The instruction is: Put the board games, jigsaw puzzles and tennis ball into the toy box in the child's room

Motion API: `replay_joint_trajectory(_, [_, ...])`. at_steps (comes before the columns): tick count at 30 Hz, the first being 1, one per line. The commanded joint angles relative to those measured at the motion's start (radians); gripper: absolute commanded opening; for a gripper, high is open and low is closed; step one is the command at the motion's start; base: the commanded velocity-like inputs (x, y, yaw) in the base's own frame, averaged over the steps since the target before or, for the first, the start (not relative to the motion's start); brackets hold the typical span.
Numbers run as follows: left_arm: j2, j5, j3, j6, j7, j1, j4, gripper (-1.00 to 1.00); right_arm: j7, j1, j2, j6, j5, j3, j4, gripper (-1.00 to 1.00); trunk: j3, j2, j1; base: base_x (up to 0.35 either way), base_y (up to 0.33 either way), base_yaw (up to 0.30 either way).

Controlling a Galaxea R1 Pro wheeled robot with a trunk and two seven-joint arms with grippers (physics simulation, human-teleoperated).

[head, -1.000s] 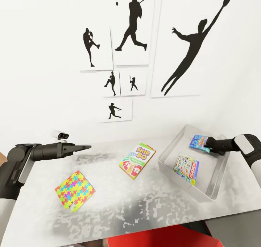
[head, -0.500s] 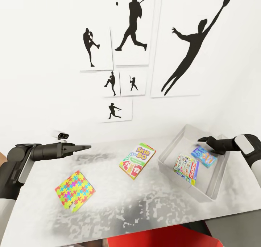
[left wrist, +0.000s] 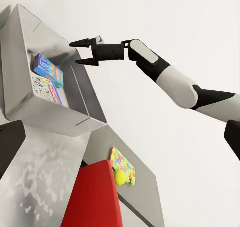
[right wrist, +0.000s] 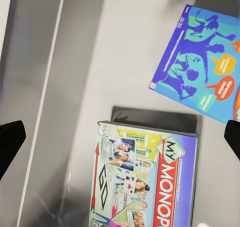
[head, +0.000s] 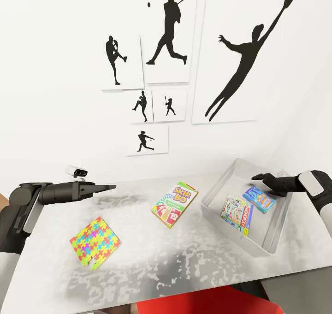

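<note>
The grey toy box [head: 216,186] stands on the right of the white table [head: 152,268]. Inside it lie the white and red board game [head: 237,214] and the light blue one [head: 259,198], both flat, also seen up close as the white and red game [right wrist: 145,182] and the blue game [right wrist: 200,62]. My right gripper [head: 265,185] hovers open just above the blue game, holding nothing. The Skip-Bo game [head: 175,204] lies mid-table. A jigsaw puzzle [head: 95,243] lies front left. My left gripper [head: 110,187] hangs open over the table's back left. Another jigsaw puzzle [left wrist: 122,164] and the tennis ball [left wrist: 120,177] lie together on a grey surface past the box.
The small white device [head: 77,170] on my left wrist is its camera. The wall with black silhouette posters [head: 168,32] rises right behind the table. A red object [head: 198,302] shows below the table's front edge.
One second ago my right gripper held the light blue game over the toy box. It opened, and the game now lies flat in the box. The left arm has stayed still.
</note>
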Motion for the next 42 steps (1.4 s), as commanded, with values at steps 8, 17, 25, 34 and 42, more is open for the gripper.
replay_joint_trajectory(8, [0.001, 0.000, 0.000, 0.011, -0.004, -0.001, 0.000, 1.00, 0.012, -0.001, -0.002, 0.004, 0.009, 0.000, -0.003, 1.00, -0.002, -0.002, 0.001, 0.000, 0.000, 0.000])
replay_joint_trajectory(17, [0.004, 0.000, 0.000, 0.011, -0.004, -0.001, 0.000, 1.00, 0.070, 0.007, -0.002, 0.016, 0.008, -0.001, -0.078, 1.00, -0.002, -0.002, 0.001, 0.000, 0.000, 0.000])
replay_joint_trajectory(25, [0.009, 0.000, 0.000, 0.011, -0.004, -0.001, 0.001, 1.00, 0.159, 0.076, -0.002, 0.055, 0.006, -0.007, -0.244, 1.00, -0.002, -0.002, 0.001, 0.000, 0.000, 0.000])
replay_joint_trajectory(34, [0.020, 0.000, 0.001, 0.011, -0.004, 0.000, 0.004, 1.00, 0.179, 0.116, -0.003, 0.146, -0.007, -0.020, -0.338, 1.00, -0.002, -0.002, 0.001, 0.000, 0.000, 0.000])
replay_joint_trajectory(42, [0.043, 0.000, 0.004, 0.011, -0.004, 0.002, 0.004, 1.00, 0.230, 0.164, -0.018, 0.159, -0.012, -0.083, -0.356, 1.00, -0.002, -0.002, 0.001, 0.000, 0.000, 0.000])
